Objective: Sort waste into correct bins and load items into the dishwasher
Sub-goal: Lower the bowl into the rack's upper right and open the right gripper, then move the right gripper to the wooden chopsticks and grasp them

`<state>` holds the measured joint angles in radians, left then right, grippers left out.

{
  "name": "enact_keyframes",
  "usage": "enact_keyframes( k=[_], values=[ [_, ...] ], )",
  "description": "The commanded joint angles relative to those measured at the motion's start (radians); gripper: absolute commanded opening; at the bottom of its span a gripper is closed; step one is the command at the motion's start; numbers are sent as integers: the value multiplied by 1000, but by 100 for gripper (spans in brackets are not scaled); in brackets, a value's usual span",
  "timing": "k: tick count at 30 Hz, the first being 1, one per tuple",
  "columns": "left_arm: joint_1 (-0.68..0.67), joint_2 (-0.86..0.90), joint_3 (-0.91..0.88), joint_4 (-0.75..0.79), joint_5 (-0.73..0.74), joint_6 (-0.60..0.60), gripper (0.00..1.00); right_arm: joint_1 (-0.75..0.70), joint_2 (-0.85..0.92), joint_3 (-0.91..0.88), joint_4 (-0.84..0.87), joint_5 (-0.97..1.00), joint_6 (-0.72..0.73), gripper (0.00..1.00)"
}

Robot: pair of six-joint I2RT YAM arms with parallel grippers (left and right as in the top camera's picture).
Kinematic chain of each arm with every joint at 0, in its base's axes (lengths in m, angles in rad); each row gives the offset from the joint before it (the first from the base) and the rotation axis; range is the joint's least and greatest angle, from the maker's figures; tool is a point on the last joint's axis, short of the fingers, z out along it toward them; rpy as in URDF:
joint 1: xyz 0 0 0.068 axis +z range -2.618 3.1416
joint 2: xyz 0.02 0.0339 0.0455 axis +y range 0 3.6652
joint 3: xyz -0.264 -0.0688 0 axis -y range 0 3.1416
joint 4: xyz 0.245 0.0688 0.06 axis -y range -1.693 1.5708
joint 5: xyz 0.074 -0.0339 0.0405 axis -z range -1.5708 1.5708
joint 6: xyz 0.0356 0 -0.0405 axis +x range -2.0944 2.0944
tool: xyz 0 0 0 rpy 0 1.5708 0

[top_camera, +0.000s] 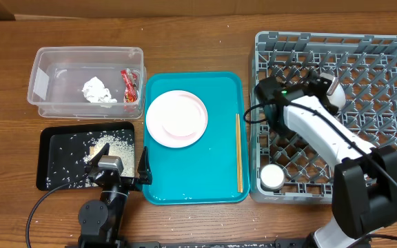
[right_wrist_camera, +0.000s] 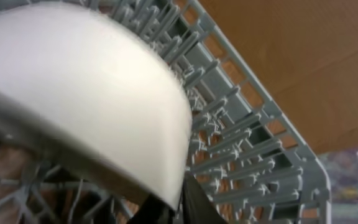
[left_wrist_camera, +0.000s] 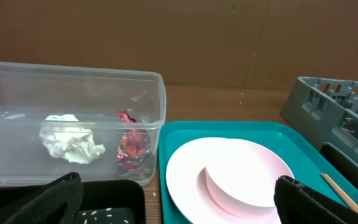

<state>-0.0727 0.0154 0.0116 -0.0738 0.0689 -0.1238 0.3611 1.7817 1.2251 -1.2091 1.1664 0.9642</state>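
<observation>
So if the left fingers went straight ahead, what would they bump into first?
Most likely the tub, near its right corner. The left fingers sit between the black tray and teal tray, pointing at it. Depth is hard to judge, though.

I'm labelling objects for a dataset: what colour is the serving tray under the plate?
The tray is plain teal, clearest in the overhead view.

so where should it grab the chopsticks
Probably at mid-length, from straight above, with the fingers closing across their width. The chopsticks lie flat, side by side in one thin line along the right side of the teal tray, close to its raised lip. That leaves little room for a sideways approach, and a mid-length pinch should keep them balanced.
</observation>
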Motion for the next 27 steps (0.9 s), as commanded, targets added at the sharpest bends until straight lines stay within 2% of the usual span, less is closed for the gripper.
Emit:
enact_keyframes(
  k=[1,2,5,7,10,13,16,18,22,27],
  values=[
    [-6,-11,-7,4,9,5,100,43,0,43,-27,-104,66,34],
    [-6,-11,-7,4,9,5,100,51,-4,54,-32,-138,66,39],
    [-6,-11,-7,4,9,5,100,77,-18,95,-47,-235,64,42],
    [-6,-11,-7,4,9,5,100,96,-28,127,-55,-293,53,49],
    [-6,-11,-7,4,9,5,100,133,-41,171,-54,-387,-9,53],
    [-6,-11,-7,4,9,5,100,185,-42,204,-6,-542,-176,53],
    [-6,-11,-7,4,9,5,100,240,-38,200,84,-782,-429,53],
    [-6,-11,-7,4,9,5,100,273,-30,189,122,-890,-526,53],
    [-6,-11,-7,4,9,5,100,305,8,168,165,-939,-566,52],
    [-6,-11,-7,3,9,5,100,303,63,92,255,-999,-663,42]
  ],
)
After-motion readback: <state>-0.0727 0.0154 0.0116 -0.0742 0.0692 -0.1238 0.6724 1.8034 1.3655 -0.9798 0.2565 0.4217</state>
